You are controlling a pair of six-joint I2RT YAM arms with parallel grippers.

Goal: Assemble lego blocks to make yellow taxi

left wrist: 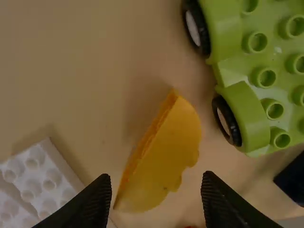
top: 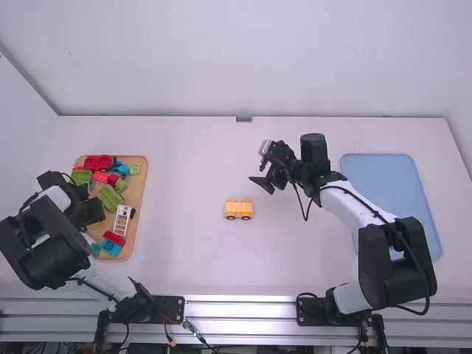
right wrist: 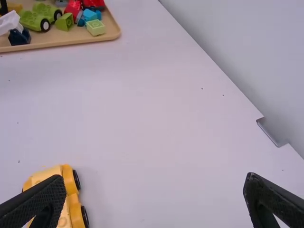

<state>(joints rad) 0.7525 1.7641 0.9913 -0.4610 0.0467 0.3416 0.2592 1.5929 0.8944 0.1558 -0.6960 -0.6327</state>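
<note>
My left gripper [left wrist: 157, 187]: fingers apart, empty, over yellow block [left wrist: 166, 152], presumably for pickup. My right gripper [right wrist: 154, 178]: spread wide, empty. Wheeled base [top: 239, 209]: central, seemingly for assembly.

Red blocks [top: 98, 163], a green wheeled base [left wrist: 242, 71] and a white studded brick [left wrist: 35, 178] lie left, a blue tray [top: 391, 192] right.
</note>
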